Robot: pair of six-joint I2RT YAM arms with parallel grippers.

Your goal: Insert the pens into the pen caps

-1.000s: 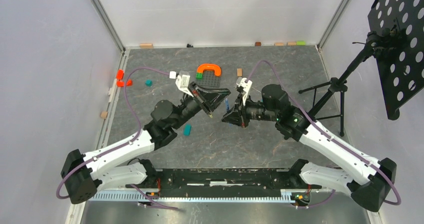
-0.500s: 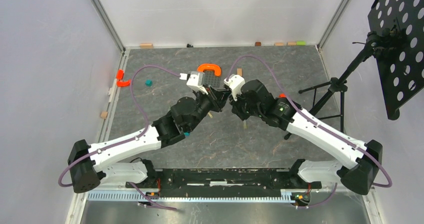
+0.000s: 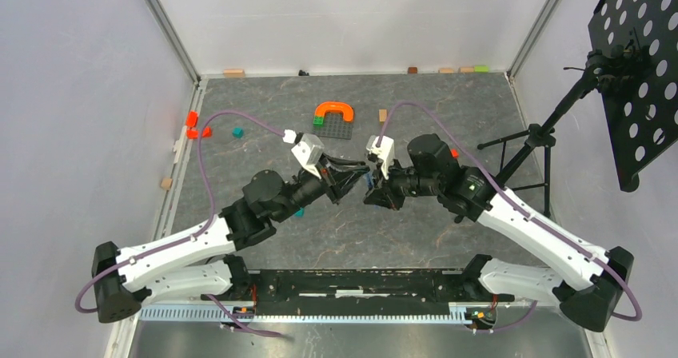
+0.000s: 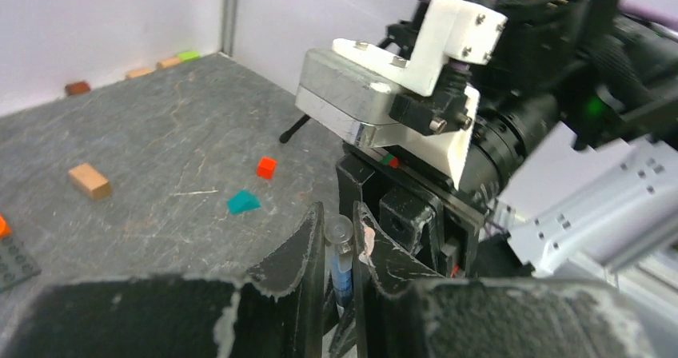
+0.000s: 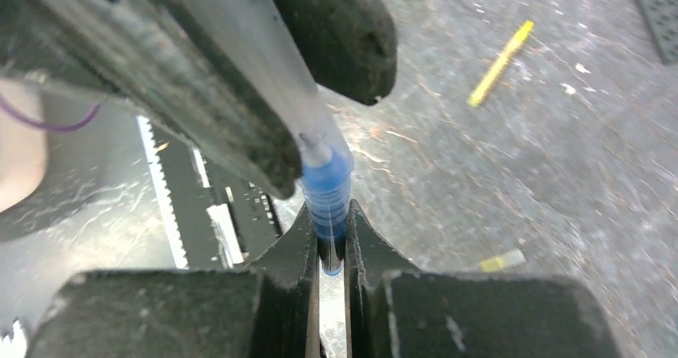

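My two grippers meet tip to tip in mid-air over the middle of the floor. My left gripper (image 3: 352, 172) (image 4: 340, 214) is shut on the blue pen (image 4: 341, 254), a clear barrel with blue inside. My right gripper (image 3: 372, 184) (image 5: 328, 214) is shut on a blue pen cap (image 5: 328, 194). In the right wrist view the pen's clear barrel (image 5: 264, 62) runs down into the mouth of the cap. A tan-yellow pen (image 5: 500, 52) lies on the floor, with a small yellow cap (image 5: 502, 260) apart from it. The pale green pen is out of view.
An orange U-shaped piece (image 3: 334, 109) sits on a dark baseplate (image 3: 333, 128) behind the grippers. Small blocks lie about: teal (image 3: 237, 133), red (image 3: 192, 122), tan (image 3: 382, 115). A black tripod stand (image 3: 528, 146) is at the right. White walls enclose the floor.
Both arms swung toward the baseplate and came back. The grippers were about as close a second ago; now the pen's end sits in the cap.
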